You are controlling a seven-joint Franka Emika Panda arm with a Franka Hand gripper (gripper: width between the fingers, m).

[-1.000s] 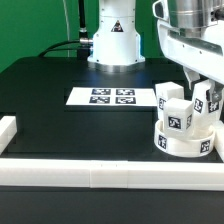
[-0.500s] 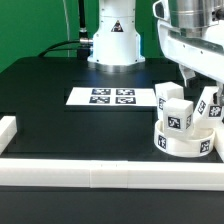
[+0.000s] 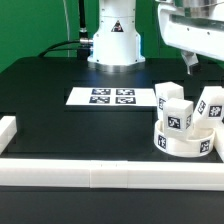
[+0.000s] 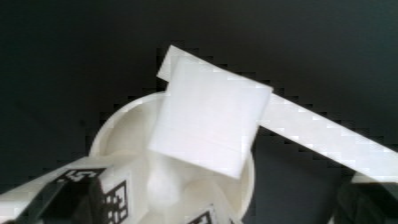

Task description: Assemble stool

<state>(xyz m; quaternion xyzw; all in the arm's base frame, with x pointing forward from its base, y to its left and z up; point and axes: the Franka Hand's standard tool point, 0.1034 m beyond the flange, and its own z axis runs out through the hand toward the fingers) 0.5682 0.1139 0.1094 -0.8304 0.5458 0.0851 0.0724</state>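
The black table (image 3: 70,125) fills most of the exterior view, edged along its lower side by long white bars (image 3: 100,177). The marker board (image 3: 112,97) lies flat at centre frame, carrying nothing.

The stool stands at the lower right of the exterior view. Its round seat (image 3: 182,141) rests flat on the table, with three legs rising from it: one leg (image 3: 176,112) nearest centre, one (image 3: 166,95) behind it, and one (image 3: 211,104) at the right, leaning outward (whether it is fully seated cannot be judged from here).

The gripper (image 3: 192,62) hangs at the upper right, above the stool and apart from every part; it is spread wide and holds nothing.

Progress, as a judgement: three legs appear mounted, so the work looks far advanced. Whether a further leg is due, and whether the stool must be turned upright, the pictures do not settle.

Limits of view: the arm is cut off by the upper right edge. The wrist view is blurred; it shows a leg top (image 4: 205,120) over the seat rim (image 4: 111,125), and the fingertips are not clearly made out there.
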